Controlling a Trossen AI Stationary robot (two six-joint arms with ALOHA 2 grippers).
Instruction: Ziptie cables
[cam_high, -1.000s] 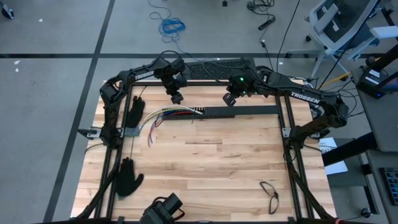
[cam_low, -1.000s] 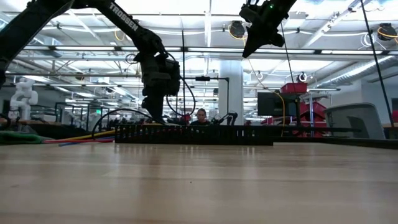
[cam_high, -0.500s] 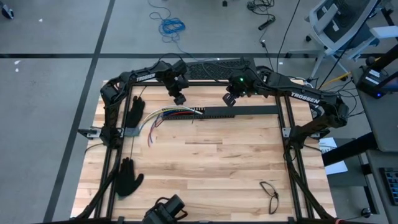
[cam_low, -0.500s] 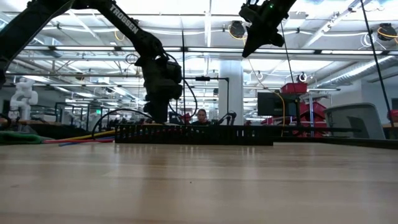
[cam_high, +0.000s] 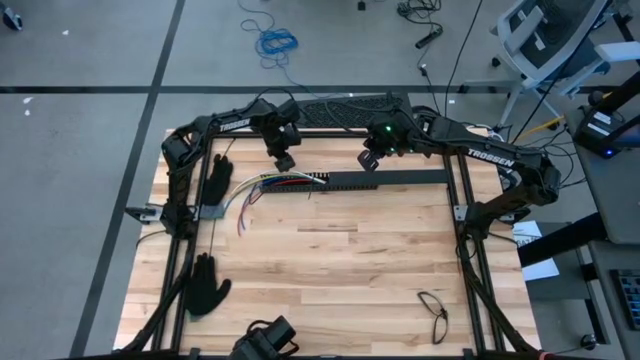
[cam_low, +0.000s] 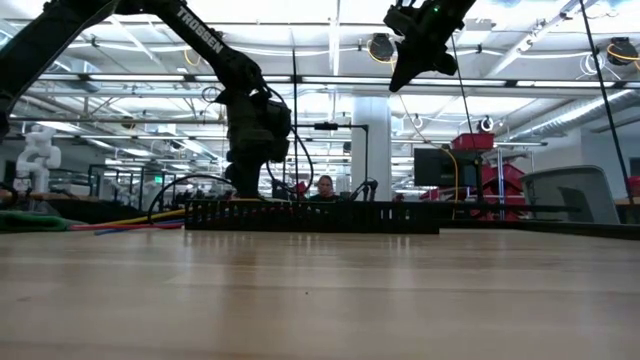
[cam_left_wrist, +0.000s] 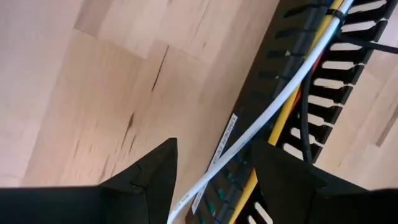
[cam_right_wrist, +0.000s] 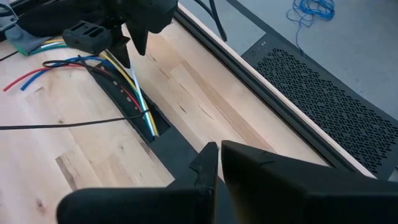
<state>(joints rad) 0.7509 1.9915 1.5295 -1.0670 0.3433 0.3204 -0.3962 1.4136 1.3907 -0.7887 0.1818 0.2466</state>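
Left end effector (cam_high: 283, 160) hovers near the bench's (cam_high: 330, 270) far edge, over the left end of the slotted bar (cam_high: 385, 179); fingers (cam_left_wrist: 152, 174) parted, holding nothing. Cables (cam_high: 262, 185) lie on the bench toward its far left corner, loose ends fanned leftward, the other ends laid in the bar. Right end effector (cam_high: 368, 160) hangs above the bar's middle; fingers nearly closed, empty. 2 zipties cross the cables.
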